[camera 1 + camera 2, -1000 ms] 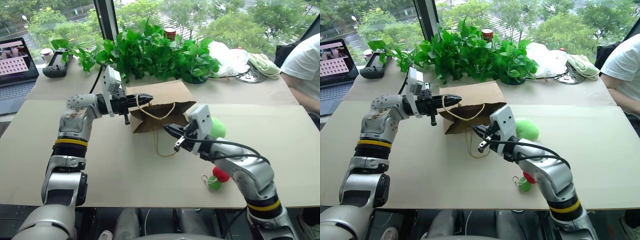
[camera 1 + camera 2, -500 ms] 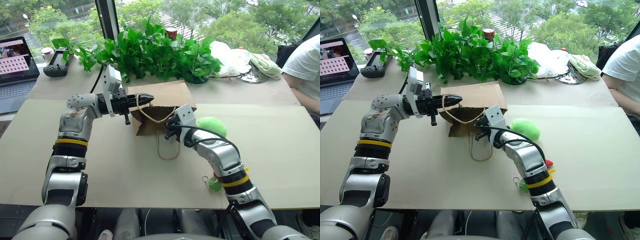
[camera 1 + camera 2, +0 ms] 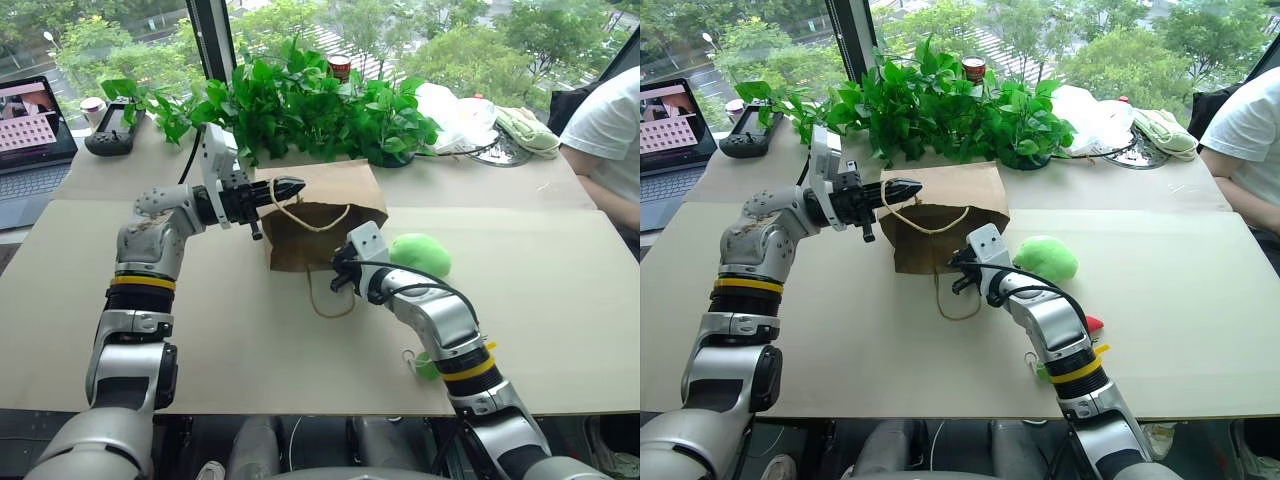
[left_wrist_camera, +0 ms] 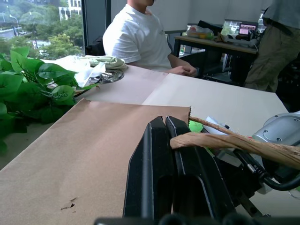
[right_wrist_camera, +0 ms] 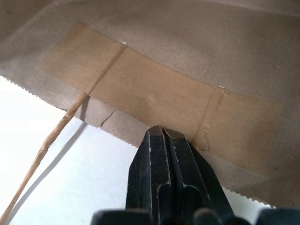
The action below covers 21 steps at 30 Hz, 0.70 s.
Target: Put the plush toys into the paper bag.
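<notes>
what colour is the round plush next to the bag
Light green. The round plush shows best in the right eye view, lying beside the paper bag.

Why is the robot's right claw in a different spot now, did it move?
Yes. The right claw dropped from above the table and pushed forward to the paper bag's open lower edge, beside the green toy.

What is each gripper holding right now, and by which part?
The left gripper holds the brown kraft paper bag by its upper cord handle. The right gripper holds nothing; its closed fingers are at the lower edge of the bag's mouth.
</notes>
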Each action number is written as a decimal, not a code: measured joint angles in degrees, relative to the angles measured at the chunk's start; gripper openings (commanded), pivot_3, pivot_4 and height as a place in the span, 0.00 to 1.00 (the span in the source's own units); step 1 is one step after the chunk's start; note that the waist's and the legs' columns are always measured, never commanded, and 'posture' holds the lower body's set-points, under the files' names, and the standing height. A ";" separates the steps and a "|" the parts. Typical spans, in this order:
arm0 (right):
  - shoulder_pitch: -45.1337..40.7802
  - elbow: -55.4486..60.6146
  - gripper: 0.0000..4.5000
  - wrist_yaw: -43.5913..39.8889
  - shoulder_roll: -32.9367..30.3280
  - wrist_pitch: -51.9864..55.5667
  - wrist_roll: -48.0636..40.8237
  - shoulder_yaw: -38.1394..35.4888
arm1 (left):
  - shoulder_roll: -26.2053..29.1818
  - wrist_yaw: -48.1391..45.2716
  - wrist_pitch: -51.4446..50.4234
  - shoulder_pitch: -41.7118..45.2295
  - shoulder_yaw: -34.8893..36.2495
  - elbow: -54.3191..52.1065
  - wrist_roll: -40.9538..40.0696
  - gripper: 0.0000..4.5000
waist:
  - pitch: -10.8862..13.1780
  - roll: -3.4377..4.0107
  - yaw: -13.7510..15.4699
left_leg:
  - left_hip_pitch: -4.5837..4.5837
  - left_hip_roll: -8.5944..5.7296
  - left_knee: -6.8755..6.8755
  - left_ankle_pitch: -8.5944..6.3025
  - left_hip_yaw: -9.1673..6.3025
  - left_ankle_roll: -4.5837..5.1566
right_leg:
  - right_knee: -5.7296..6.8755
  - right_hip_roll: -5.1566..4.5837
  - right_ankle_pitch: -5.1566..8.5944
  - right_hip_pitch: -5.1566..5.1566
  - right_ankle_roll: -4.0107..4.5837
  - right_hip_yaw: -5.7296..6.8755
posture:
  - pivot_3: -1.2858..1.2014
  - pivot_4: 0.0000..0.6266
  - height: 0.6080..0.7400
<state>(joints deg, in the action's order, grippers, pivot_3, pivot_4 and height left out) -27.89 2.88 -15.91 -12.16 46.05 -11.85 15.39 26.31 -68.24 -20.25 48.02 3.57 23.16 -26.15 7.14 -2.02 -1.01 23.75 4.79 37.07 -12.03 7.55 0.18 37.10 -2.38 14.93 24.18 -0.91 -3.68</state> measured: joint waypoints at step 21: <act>3.14 13.55 0.07 -0.56 -1.79 2.42 -0.27 -6.56 | -0.81 0.90 -1.16 0.60 0.15 -1.19 -0.94 0.00 | 0.00 0.01 0.11 | 0.09 0.00 -0.05 0.00 -0.01 0.00 | -0.05 0.00 0.00 0.08 0.00 0.00 | 0.52 0.24 1.00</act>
<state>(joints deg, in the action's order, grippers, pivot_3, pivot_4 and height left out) -24.74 16.43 -16.47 -13.95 48.47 -12.12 8.83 25.50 -67.33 -21.42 48.62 3.71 21.97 -27.09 7.13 -2.01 -0.90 23.84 4.78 37.01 -12.04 7.54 0.18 37.06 -2.38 14.94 24.25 -0.91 -3.68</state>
